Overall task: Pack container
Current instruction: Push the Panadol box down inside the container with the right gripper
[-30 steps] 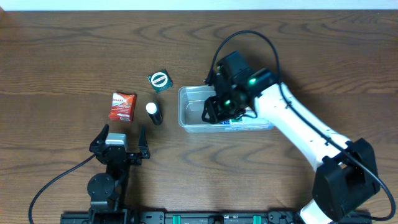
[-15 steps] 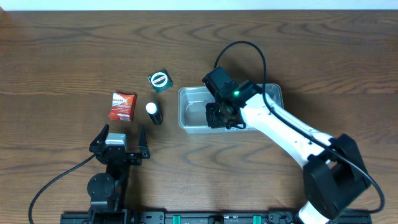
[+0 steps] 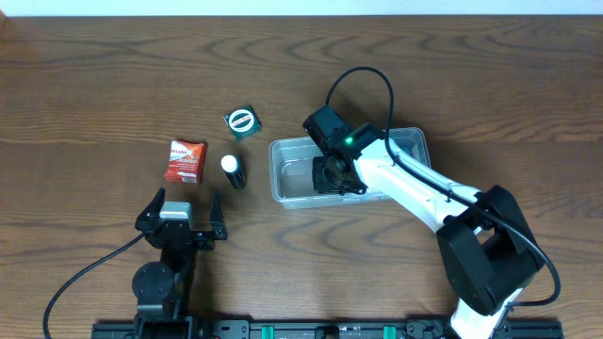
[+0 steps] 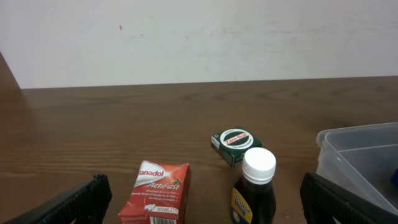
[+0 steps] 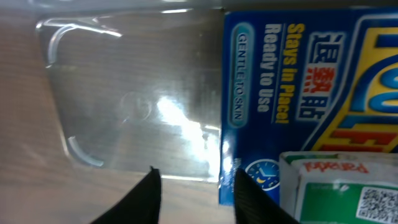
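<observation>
Overhead, finds red packet, white-capped bottle and green box left of the clear, round-cornered container just right of the table's centre, right gripper dipped inside; left wrist, sees left gripper spread wide, empty; right wrist, shows jaws parted on nothing beside a blue packet in the tub.

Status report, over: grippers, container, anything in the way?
Left gripper open, empty, away from the container. Right gripper open, empty, over the container. Blue packet and green-white box inside. Nothing blocking.
</observation>
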Motion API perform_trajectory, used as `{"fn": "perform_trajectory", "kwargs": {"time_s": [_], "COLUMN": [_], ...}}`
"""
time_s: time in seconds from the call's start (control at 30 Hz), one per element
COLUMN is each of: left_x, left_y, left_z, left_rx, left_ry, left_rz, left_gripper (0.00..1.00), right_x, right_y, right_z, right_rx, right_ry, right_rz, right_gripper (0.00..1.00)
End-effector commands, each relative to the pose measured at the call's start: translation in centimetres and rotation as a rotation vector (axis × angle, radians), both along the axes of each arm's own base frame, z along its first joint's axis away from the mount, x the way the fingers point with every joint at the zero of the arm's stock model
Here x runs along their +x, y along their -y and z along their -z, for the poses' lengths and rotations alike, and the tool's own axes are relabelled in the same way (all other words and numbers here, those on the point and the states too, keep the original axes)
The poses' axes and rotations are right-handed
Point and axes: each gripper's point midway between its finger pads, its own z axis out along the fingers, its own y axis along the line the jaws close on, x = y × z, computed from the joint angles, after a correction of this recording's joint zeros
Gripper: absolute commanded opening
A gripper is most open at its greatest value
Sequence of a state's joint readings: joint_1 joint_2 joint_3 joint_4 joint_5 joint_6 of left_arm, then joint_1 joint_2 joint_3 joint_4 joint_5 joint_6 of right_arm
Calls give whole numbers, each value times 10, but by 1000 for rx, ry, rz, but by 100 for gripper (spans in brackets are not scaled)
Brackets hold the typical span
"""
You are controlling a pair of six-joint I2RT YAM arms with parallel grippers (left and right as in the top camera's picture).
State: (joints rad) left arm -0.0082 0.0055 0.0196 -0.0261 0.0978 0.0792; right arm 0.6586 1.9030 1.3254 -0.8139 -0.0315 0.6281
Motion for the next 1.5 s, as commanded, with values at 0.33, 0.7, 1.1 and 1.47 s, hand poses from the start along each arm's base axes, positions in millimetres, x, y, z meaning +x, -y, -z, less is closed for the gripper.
{"fn": "perform_trajectory", "kwargs": {"time_s": [0.33,0.7,1.1,1.47], "left_x": [-1,-1,-1,-1], "left_y": [3,3,3,3], "left_z": [16,16,16,16], "left_rx": [4,4,4,4], "left_ry": [-52,-52,-52,-52], "left_rz": [18,18,18,18], "left_gripper": [98,98,98,98], "right_x": [16,31,62,82], "right_y": [22,15,2,15], "right_z": [6,0,-44,-56], "right_rx": [-46,-2,69,64], "right_ry": [28,75,143,193], "right_rz": [76,47,-4,-19], "right_gripper": [61,69,76,78]}}
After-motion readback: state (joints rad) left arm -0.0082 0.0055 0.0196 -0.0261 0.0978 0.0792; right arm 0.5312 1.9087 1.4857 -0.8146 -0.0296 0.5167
